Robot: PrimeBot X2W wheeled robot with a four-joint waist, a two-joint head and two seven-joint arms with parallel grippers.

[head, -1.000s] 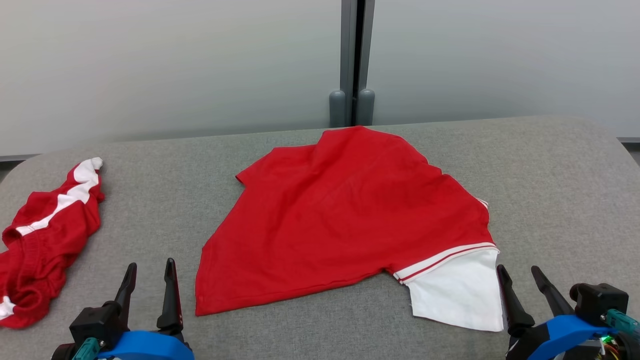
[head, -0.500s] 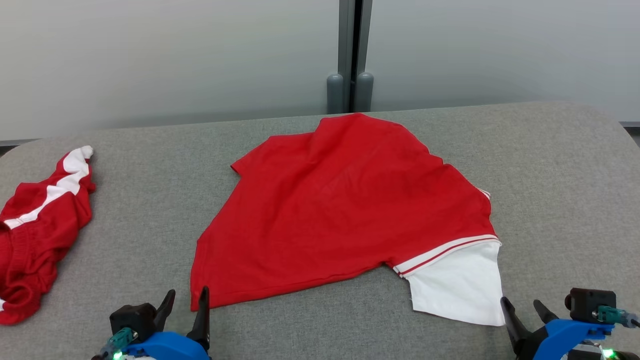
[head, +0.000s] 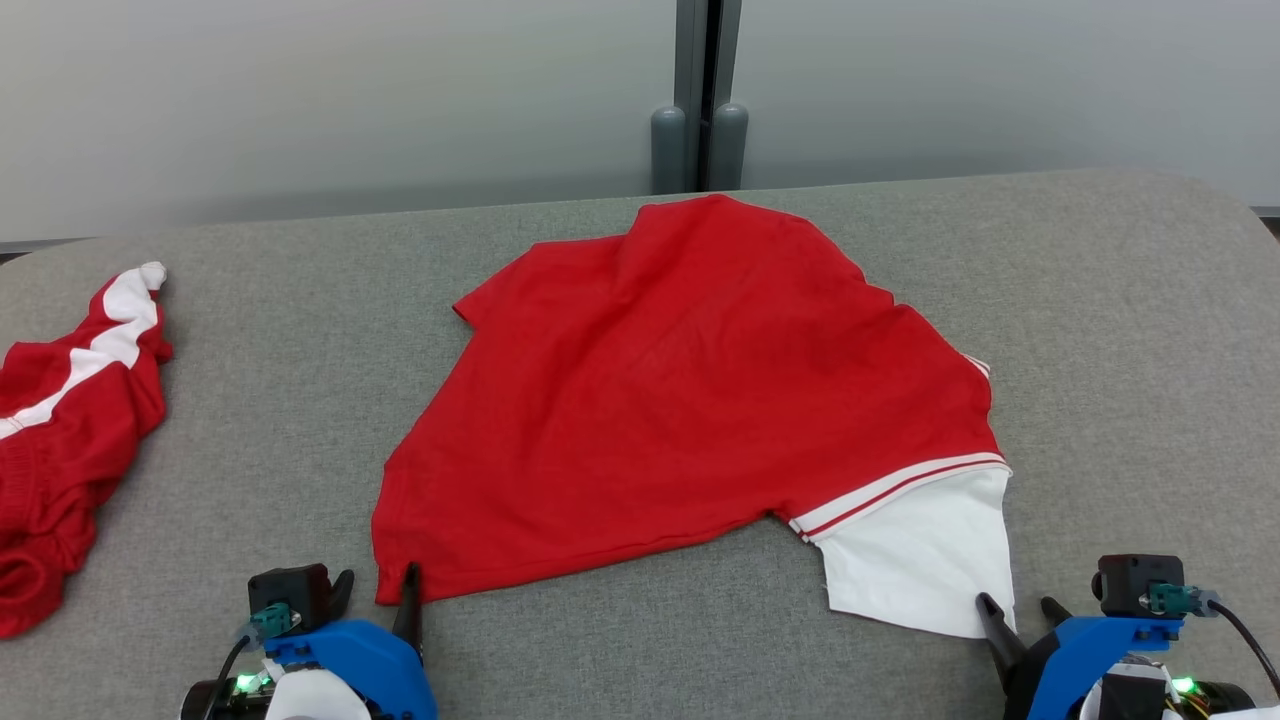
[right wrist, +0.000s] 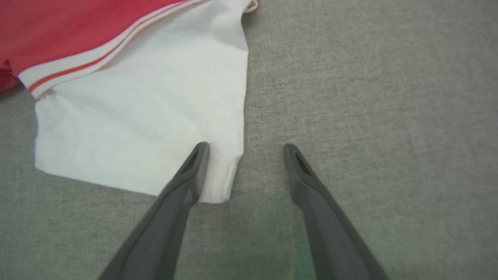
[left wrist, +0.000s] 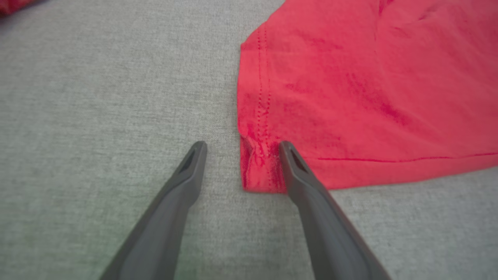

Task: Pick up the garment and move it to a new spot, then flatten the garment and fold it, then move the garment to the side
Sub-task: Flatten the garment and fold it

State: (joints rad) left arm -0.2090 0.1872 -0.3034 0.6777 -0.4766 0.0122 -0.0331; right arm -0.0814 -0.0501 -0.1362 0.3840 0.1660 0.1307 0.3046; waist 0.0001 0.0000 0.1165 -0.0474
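A: We're looking down on the grey counter [head: 250,400], and the whole picture is sitting differently from a second ago. We're reading that as our head tipping, not the cloth sliding.

B: Agreed. The red garment [head: 680,400] is lying spread across the middle of the frame, mostly flat, with its white sleeve [head: 920,560] pointing to the lower right. The other red-and-white garment [head: 70,420] is bunching at the left edge, well apart.

A: What's really changing is our arms. The left gripper [head: 377,590] is now sitting at the lower-left hem corner [left wrist: 258,167], where a second ago it was hanging off to the left of it.

B: Yes. In the left wrist view its jaws are standing apart with that corner between them, one finger [left wrist: 295,167] touching the cloth's edge.

A: And the right gripper [head: 1018,603] is closing in on the sleeve's lower-right tip. Its jaws are apart too, straddling the sleeve's edge, with one finger [right wrist: 192,171] over white cloth and the other over bare counter.

B: So we're gripping nothing yet. We're judging that we're lining up a two-corner pinch, probably to lift the garment and shift it. The corners are looking thin, so we're needing to go low enough to catch cloth.
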